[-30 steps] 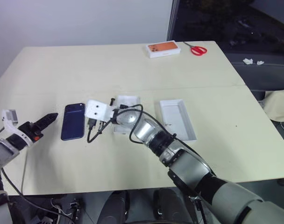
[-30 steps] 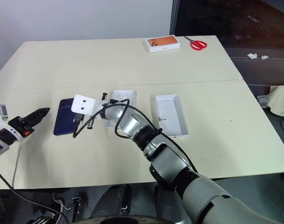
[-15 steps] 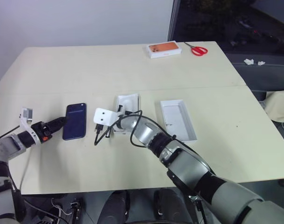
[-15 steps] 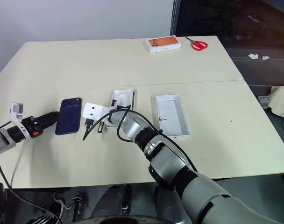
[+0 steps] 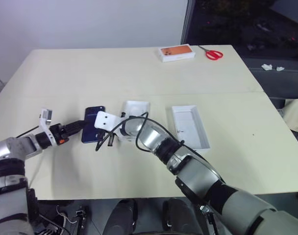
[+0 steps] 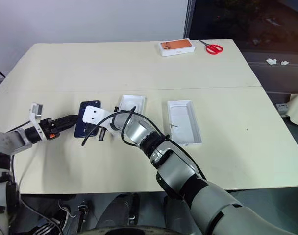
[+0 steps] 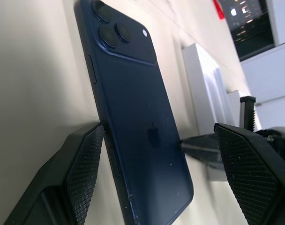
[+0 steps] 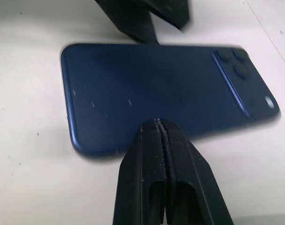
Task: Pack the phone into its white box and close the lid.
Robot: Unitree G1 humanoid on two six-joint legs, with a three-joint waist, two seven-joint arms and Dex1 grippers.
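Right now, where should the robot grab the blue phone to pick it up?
By its two long edges, near the middle. The phone lies flat on the table, back up, so only its thin sides offer a hold. The open left pincer already straddles it, coming in low from the left. The shut right pincer rests at one long edge, probably steadying it.

Phone (image 7: pixel 133 122): dark navy, glossy, lying flat, back up on the counter (image 5: pixel 139 73). White box (image 5: pixel 135 110): open, just beside it. Lid (image 5: pixel 189 126): inside up, farther right.
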